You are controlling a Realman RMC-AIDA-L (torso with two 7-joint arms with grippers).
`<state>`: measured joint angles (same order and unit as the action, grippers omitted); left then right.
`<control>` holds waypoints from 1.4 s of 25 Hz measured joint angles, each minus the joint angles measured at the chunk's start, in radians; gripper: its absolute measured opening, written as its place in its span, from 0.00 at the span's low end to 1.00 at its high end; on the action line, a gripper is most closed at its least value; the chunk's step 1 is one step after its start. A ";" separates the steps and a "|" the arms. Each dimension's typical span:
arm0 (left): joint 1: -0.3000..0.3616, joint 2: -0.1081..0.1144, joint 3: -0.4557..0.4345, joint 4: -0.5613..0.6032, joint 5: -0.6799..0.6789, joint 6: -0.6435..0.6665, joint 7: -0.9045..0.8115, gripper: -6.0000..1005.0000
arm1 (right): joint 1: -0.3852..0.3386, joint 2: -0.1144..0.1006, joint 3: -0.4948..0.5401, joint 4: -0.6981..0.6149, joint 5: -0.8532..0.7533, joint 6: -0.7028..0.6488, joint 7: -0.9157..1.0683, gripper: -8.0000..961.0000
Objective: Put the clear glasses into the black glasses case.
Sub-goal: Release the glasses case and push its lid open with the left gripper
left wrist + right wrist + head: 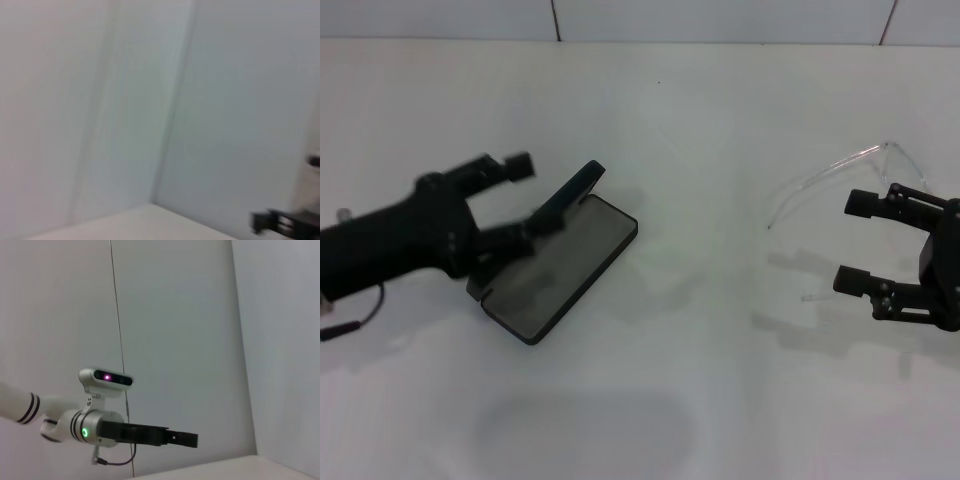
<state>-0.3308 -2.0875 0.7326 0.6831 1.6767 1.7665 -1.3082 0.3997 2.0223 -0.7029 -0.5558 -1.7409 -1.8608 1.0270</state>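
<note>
The black glasses case lies open on the white table, grey lining up, its lid raised at the far side. My left gripper is open in the air well above the case, both fingers apart from the lid. The clear glasses sit at the right, just beyond my right gripper. That gripper is open with nothing between its fingers. The right wrist view shows the left arm's gripper farther off.
The white table meets a tiled wall at the back. The left wrist view shows only wall panels, a strip of the table and a bit of the other arm's gripper.
</note>
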 joint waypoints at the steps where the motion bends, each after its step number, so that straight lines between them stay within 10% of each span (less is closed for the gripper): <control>1: 0.000 0.000 0.000 0.000 0.000 0.000 0.000 0.85 | 0.001 0.000 -0.001 0.008 0.009 0.000 -0.001 0.86; 10: -0.008 -0.001 0.008 0.422 0.177 -0.139 -0.407 0.84 | 0.003 -0.001 0.000 0.025 0.030 0.004 -0.003 0.86; 19: -0.120 0.001 0.331 0.829 0.727 -0.148 -0.984 0.84 | -0.001 -0.002 0.003 0.064 0.048 0.009 -0.053 0.86; 26: -0.207 -0.002 0.627 0.872 0.998 -0.150 -1.277 0.83 | -0.008 -0.003 0.002 0.064 0.068 0.006 -0.064 0.86; 35: -0.257 -0.005 0.736 0.862 1.012 -0.180 -1.359 0.83 | -0.010 -0.004 0.002 0.066 0.071 0.003 -0.077 0.86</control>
<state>-0.5878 -2.0921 1.4685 1.5447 2.6890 1.5862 -2.6677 0.3899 2.0187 -0.7010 -0.4898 -1.6703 -1.8578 0.9504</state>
